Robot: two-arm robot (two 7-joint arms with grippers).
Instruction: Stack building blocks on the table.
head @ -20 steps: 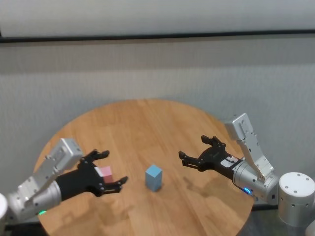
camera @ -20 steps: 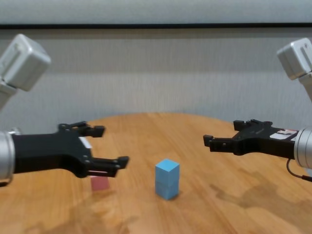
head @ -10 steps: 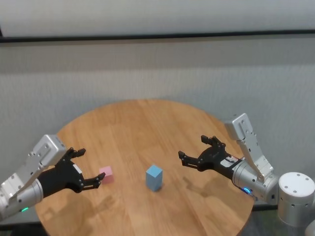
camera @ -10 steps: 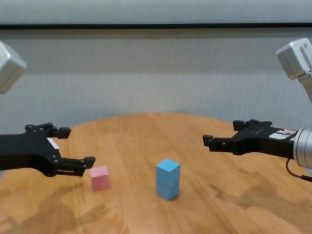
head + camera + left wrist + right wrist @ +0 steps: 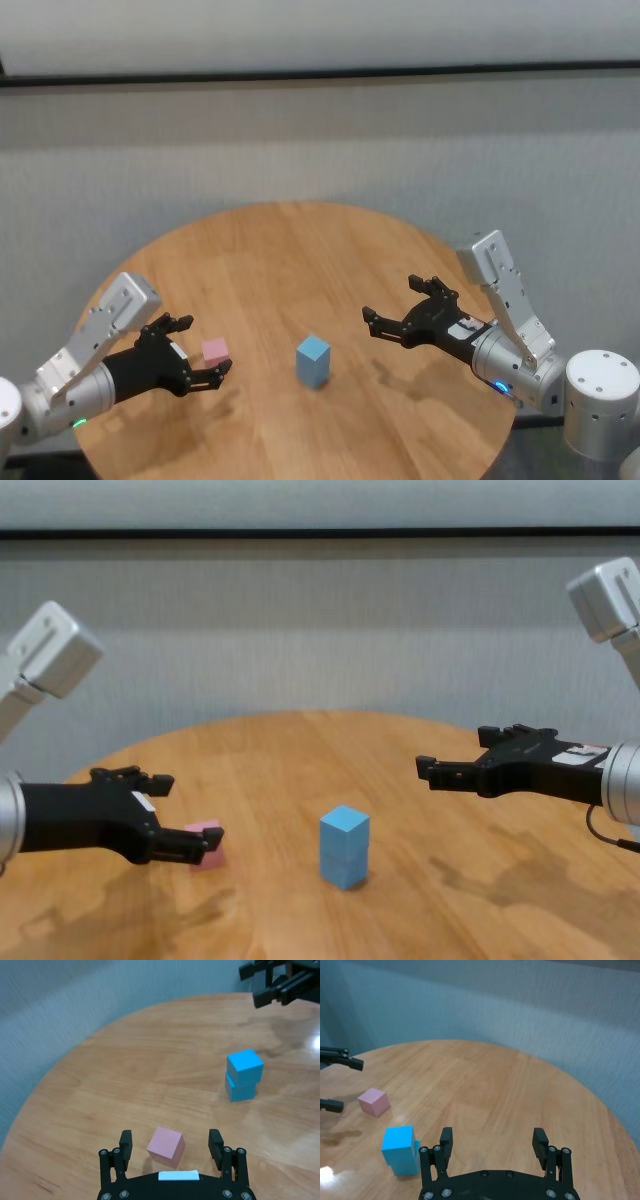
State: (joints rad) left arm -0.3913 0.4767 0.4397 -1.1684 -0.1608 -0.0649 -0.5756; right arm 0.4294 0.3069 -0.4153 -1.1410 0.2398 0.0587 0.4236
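Spread wide, my left gripper (image 5: 171,1146) hangs low over the round table with its light orange-brown wood-plank top (image 5: 290,260), fingers parted on either side of the small pink matte cube (image 5: 166,1146). In the left wrist view the cube sits between the two fingertips, touching neither, turned a little so its faces are not square to my pads. From the head view my left gripper (image 5: 195,350) is just beside that pink cube (image 5: 215,351), on the table's left part.

Near the middle of the table stand the two light blue matte cubes (image 5: 344,847), one set on the other, a short tower with the upper one turned slightly against the lower. My right gripper (image 5: 470,761) is parked in the air well to the right of the tower, also spread and holding nothing.

I judge the pink cube light, stiff and dry, with a matte skin that should not slip. I would take it by two opposite flat side faces, about mid-height, after turning my wrist to meet them squarely; pinching across corners could make it twist. The blue tower looks easy to knock, so the pink one should go down gently.
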